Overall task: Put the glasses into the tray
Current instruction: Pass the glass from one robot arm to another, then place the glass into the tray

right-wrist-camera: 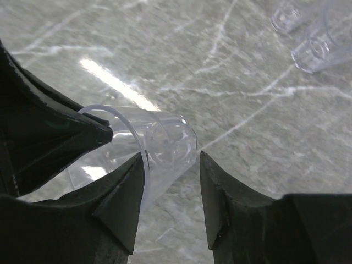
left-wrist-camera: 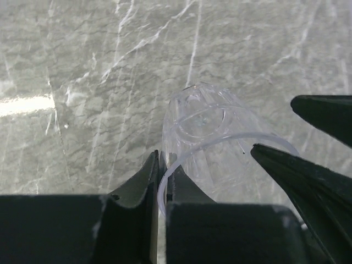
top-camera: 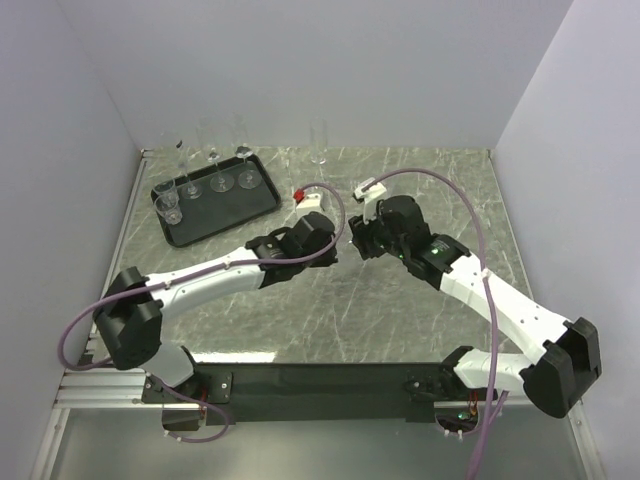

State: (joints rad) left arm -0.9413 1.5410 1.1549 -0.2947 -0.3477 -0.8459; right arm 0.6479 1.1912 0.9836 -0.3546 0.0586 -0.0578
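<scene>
I am pinching the tumbler (left-wrist-camera: 203,132) by its rim in the left gripper (left-wrist-camera: 161,168), nearer the tray (top-camera: 215,228), the far side of its rim lying between the parted right gripper (right-wrist-camera: 171,159) fingers

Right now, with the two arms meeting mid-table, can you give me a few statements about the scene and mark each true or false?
1. The left gripper pinches the rim of a clear tumbler. True.
2. The tray has nothing in it. False: several glasses stand in it.
3. The right gripper has its jaws apart. True.
4. Every glass is already in the tray. False: a tall flute stands on the table near the back wall, outside the tray, and the tumbler is between the arms.
5. The tray is white and round. False: it is black and rectangular.
</scene>
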